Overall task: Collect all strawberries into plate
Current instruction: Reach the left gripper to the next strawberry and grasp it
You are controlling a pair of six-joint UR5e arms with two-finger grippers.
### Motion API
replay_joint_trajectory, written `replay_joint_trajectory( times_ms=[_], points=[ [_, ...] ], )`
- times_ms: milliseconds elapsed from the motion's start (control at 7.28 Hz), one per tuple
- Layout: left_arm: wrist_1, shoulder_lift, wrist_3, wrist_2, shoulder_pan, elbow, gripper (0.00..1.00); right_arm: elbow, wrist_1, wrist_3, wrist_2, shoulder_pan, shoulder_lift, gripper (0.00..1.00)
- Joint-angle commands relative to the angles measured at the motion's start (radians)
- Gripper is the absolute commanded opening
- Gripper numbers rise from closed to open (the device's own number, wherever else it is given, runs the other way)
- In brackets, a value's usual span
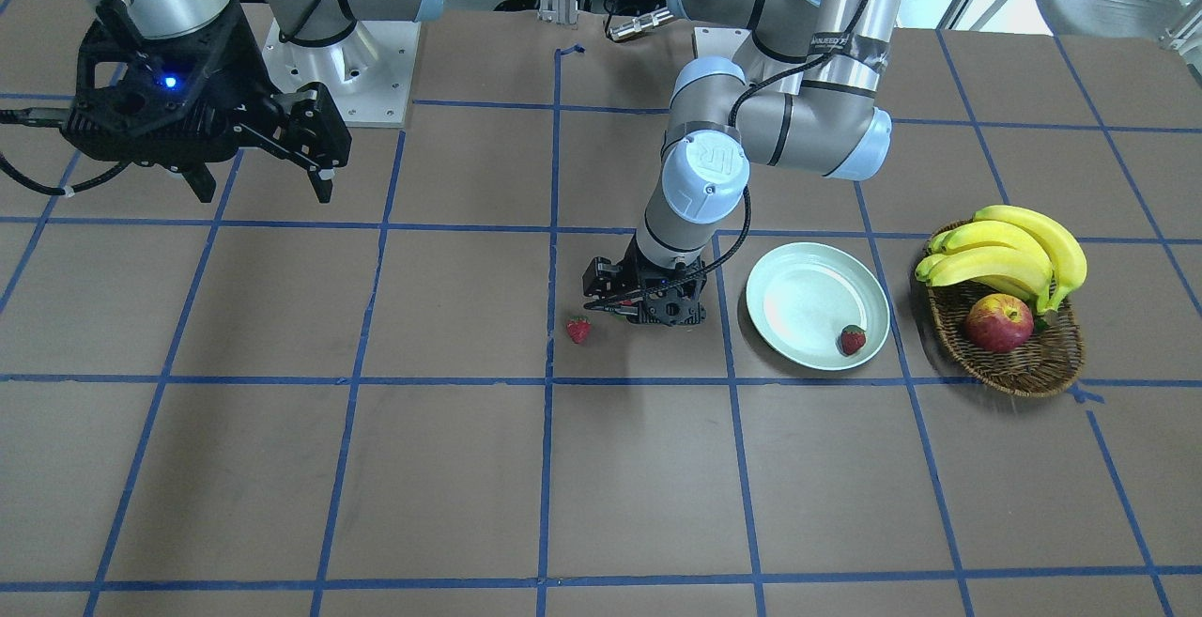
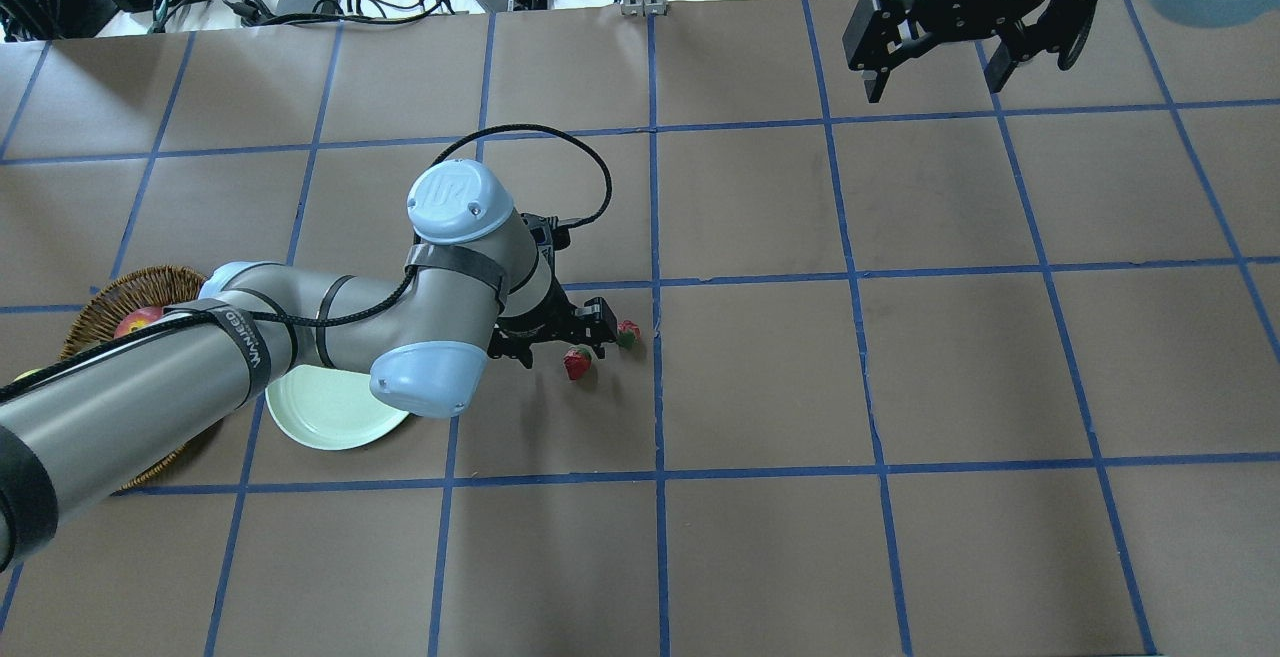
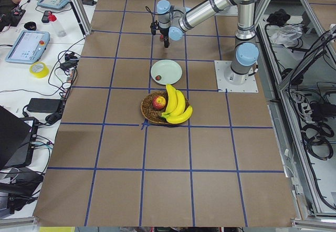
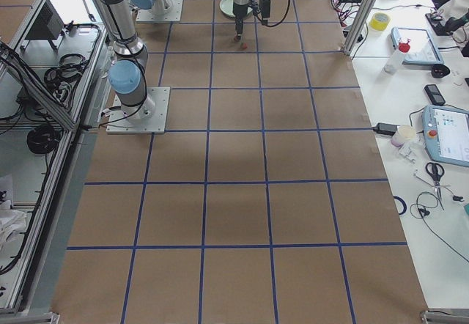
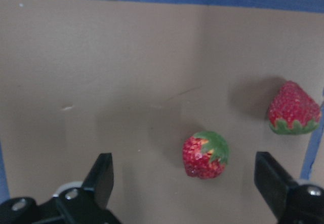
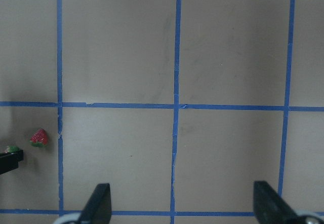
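Jaws spread wide, the left gripper (image 5: pixel 186 183) hangs low over one strawberry (image 5: pixel 205 154), seemingly off-centre, so closing could flick it against the neighbouring strawberry (image 5: pixel 294 109), away from the plate (image 1: pixel 798 298) holding the third strawberry (image 1: pixel 853 340).

small strawberries (image 5: pixel 205 154): red, green-capped
round shallow plate (image 1: pixel 808 298): pale mint green
table (image 1: pixel 451 467): brown, gridded in blue tape
wicker basket (image 1: pixel 1033 368): brown

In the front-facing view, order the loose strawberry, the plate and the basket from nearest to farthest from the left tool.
1. The loose strawberry, beside the left tool, on the view's left.
2. The plate, to the tool's right in the view.
3. The basket, beyond the plate, farthest right.
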Motion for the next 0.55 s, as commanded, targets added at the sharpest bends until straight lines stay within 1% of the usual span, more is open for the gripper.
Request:
replay_joint_trajectory(
  times_ms=[0,275,412],
  points=[
    [0.002,-0.01,-0.002,-0.005,-0.001,0.002,0.0,0.0,0.002,0.0,0.0,0.0,0.0,1.0],
    [0.003,-0.004,0.02,-0.001,0.004,0.011,0.0,0.003,-0.001,0.0,-0.002,0.0,0.0,1.0],
    [-0.011,0.02,0.026,0.014,0.022,0.054,0.0,0.003,0.001,0.0,-0.002,0.0,0.0,1.0]
  ],
)
